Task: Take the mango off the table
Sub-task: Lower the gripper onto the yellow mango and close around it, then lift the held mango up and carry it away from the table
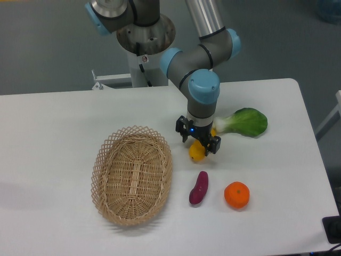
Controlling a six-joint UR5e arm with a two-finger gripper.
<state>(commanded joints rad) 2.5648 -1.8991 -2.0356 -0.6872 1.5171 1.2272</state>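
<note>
The mango (196, 152) is seen on the white table (58, 122), just right of the wicker basket (132, 175) and above the purple sweet potato (199, 188), and it is straddled by the gripper (199, 144), whose fingers cannot be told as clenched or released.

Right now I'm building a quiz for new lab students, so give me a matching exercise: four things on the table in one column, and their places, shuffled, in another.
Things:
1. oval woven wicker basket
2. round bright-orange fruit
3. small purple sweet potato
4. elongated yellow-orange mango

Places:
A. directly under the tool
B. between the basket and the orange fruit
C. leftmost of the four
D. nearest the white table's right front corner

Pairs: 1-C, 2-D, 3-B, 4-A
</note>
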